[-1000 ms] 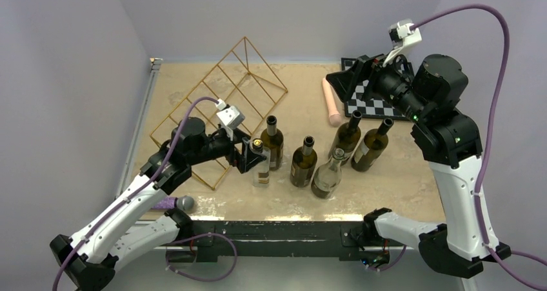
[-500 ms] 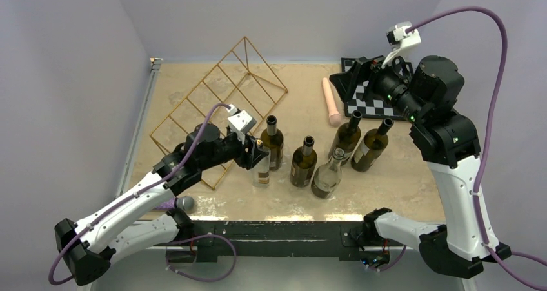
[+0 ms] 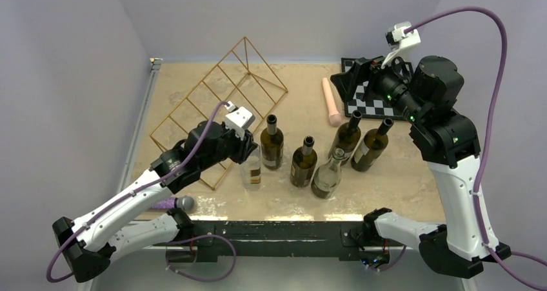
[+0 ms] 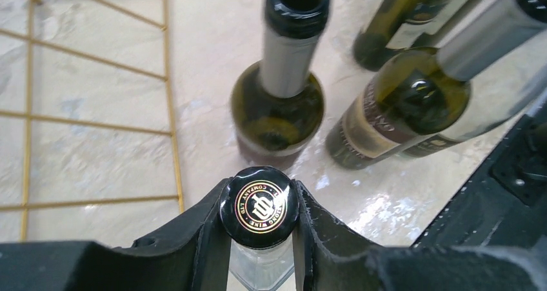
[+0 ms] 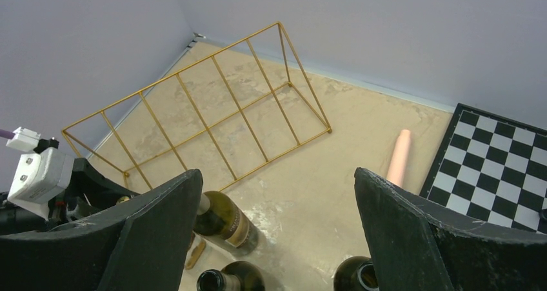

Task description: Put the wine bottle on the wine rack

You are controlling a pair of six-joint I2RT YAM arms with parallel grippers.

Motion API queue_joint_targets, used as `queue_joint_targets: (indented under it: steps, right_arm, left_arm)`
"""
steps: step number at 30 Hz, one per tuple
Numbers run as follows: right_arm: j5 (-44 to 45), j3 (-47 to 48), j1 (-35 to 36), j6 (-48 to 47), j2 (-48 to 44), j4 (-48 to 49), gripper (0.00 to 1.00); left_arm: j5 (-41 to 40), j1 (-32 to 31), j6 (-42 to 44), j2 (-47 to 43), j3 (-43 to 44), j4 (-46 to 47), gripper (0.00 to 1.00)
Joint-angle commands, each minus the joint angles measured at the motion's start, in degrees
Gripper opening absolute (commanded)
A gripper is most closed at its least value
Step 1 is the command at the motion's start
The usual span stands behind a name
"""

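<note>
A clear glass wine bottle (image 3: 252, 171) with a black, gold-printed cap (image 4: 258, 206) stands upright on the table, left of the other bottles. My left gripper (image 3: 249, 151) (image 4: 258, 215) is shut on its neck just under the cap, one finger on each side. The gold wire wine rack (image 3: 197, 88) (image 4: 171, 78) (image 5: 171, 78) stands at the back left, just beyond that gripper, with nothing in its slots. High over the back right, my right gripper (image 3: 349, 79) (image 5: 276, 171) is open and holds nothing.
Several more bottles stand in a cluster mid-table: dark green ones (image 3: 271, 146) (image 3: 303, 166) (image 3: 371, 149) and a pale one (image 3: 327, 177). A pink cylinder (image 3: 333, 101) lies beside a chessboard (image 3: 373, 106) at the back right. A purple microphone (image 3: 175, 203) lies near the front left edge.
My left gripper's jaws have gone from open around the clear bottle's top to shut on it, and the bottle has shifted slightly left. The right arm has hardly moved.
</note>
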Motion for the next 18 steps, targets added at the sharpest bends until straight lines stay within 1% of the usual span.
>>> queue_joint_targets:
  steps: [1,7,11,15,18]
  right_arm:
    - [1.0,1.0,0.3,-1.0,-0.3,1.9,0.92]
    - [1.2,0.2,0.3,-0.8,-0.1,2.7,0.92]
    - [1.3,-0.1,0.3,-0.8,0.2,3.0,0.92]
    - [1.5,-0.4,0.3,-0.8,0.6,3.1,0.92]
    - [1.4,-0.2,0.3,-0.6,0.9,3.0,0.92]
  left_arm:
    - [-8.6,0.0,0.2,-1.9,8.5,-3.7,0.00]
    - [-16.5,0.0,-3.2,-3.6,14.1,-9.6,0.00]
    - [-26.9,0.1,-7.2,-4.2,16.5,-13.9,0.00]
    - [-38.9,0.1,-13.4,-2.1,20.2,-22.3,0.00]
    - [-45.7,0.2,-19.8,-0.8,23.0,-28.6,0.00]
